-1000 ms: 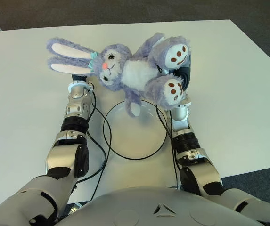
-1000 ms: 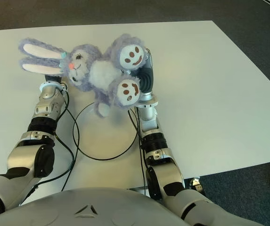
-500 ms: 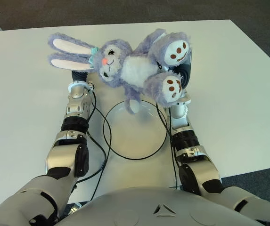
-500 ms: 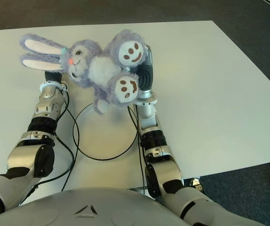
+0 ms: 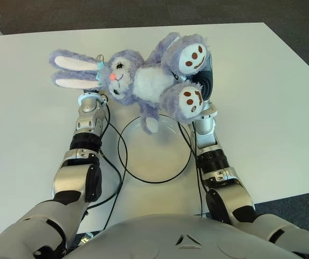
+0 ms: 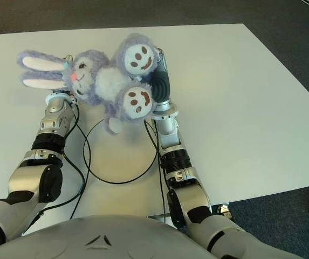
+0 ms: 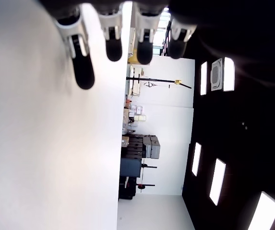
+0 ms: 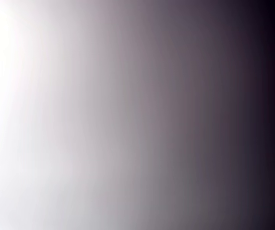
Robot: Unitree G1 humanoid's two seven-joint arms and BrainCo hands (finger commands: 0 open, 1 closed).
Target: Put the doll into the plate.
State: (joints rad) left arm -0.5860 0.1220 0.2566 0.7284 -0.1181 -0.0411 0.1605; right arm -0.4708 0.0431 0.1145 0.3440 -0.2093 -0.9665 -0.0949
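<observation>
Above the clear plate (image 5: 159, 156), purple bunny doll (image 5: 143, 81) held aloft, right hand (image 5: 204, 83) clamped at its feet. Left hand (image 7: 123, 36) under its head, fingers straight, apart.

Looks like a lab or test room in an office-type bldg — plain white table (image 5: 262, 81) on dark grey carpet (image 5: 89, 13), nothing homely. Left wrist view catches white walls, rows of rectangular ceiling lights (image 7: 217, 182) and stacked equipment (image 7: 137, 163) — workspace gear.
</observation>
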